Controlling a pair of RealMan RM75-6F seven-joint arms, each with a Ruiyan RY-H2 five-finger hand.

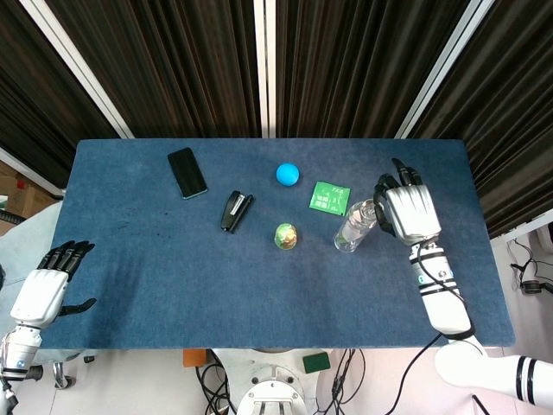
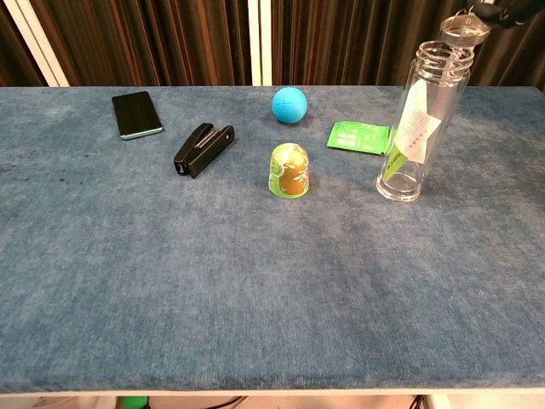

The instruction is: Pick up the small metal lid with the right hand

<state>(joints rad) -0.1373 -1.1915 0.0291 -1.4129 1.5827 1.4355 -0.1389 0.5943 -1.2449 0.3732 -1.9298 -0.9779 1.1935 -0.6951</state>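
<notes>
One small metal lid [image 2: 467,27] upper right of frame, just above the clear bottle [image 2: 419,119] mouth, pinched by right hand [image 1: 406,210] | lies about flat, no real long axis | risk: weak pinch drops it, or bumps bottle over | left hand [image 1: 50,284] open, lower left

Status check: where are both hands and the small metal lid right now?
Left hand open, idle at table edge. Right hand at bottle top, fingertips pinching small metal lid just above glass bottle. Nothing blocking.
</notes>
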